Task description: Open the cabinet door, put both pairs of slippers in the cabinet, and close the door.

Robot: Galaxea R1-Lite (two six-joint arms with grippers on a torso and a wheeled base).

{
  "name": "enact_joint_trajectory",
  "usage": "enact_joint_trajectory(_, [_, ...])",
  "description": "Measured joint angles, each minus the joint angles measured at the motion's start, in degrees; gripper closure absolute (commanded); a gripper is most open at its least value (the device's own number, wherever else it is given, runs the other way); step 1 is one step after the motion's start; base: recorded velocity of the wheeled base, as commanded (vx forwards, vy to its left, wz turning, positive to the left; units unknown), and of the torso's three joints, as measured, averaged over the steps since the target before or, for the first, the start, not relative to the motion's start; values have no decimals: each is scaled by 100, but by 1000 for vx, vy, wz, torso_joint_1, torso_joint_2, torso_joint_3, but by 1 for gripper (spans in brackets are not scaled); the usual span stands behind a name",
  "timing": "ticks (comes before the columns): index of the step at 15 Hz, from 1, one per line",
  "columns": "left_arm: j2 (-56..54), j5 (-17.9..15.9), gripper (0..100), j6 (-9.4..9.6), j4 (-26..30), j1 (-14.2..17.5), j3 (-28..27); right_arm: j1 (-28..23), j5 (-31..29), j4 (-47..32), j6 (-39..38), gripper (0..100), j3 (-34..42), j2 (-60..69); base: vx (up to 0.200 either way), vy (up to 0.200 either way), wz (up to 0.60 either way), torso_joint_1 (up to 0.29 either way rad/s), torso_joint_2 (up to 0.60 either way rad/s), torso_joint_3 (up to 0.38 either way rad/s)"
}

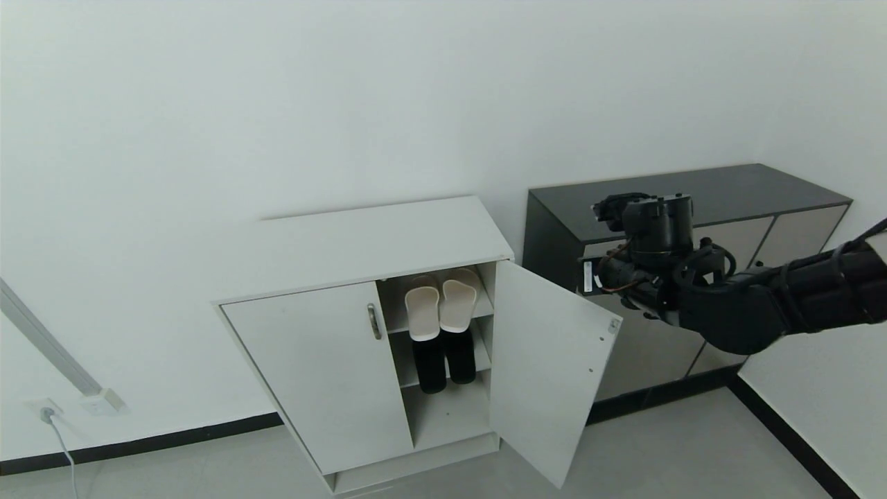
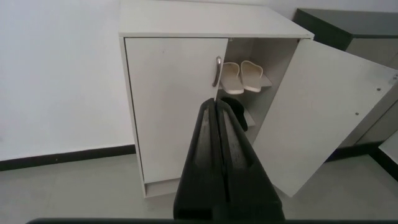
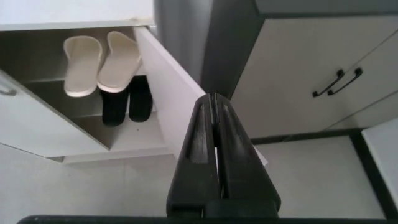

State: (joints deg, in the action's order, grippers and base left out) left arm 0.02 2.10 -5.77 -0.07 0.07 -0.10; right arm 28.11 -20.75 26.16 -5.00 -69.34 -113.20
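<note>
The white cabinet (image 1: 374,239) stands against the wall with its left door (image 1: 319,367) closed and its right door (image 1: 547,367) swung open. Inside, a white pair of slippers (image 1: 440,305) leans on the upper shelf and a black pair (image 1: 443,360) on the shelf below. My right arm (image 1: 762,305) hangs at the open door's outer side. The right gripper (image 3: 215,98) is shut and holds nothing, close to the door's edge (image 3: 168,81). My left gripper (image 2: 216,104) is shut and bare, in front of the cabinet below the handle (image 2: 217,70).
A dark cabinet (image 1: 693,187) with grey doors stands right of the open door, just behind my right arm. A wall socket with a cable (image 1: 45,410) is at the far left. Grey floor (image 1: 658,450) lies in front of both cabinets.
</note>
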Motion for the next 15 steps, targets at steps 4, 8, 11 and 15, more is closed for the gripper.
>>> enact_joint_trajectory(4, [0,0,100,0,0,0,0,-397,404,-74,-239,100,-511,-651,0,0,0,0,0,0])
enact_joint_trajectory(8, [0,0,100,-2,0,0,0,-670,534,-68,-283,100,-811,-1108,0,0,0,0,0,0])
enact_joint_trajectory(11, [0,0,100,-2,0,0,0,-763,569,-27,-343,100,-878,-1357,0,0,0,0,0,0])
enact_joint_trajectory(15, [0,-2,100,-2,0,0,0,-785,567,0,-367,100,-952,-1609,0,0,0,0,0,0])
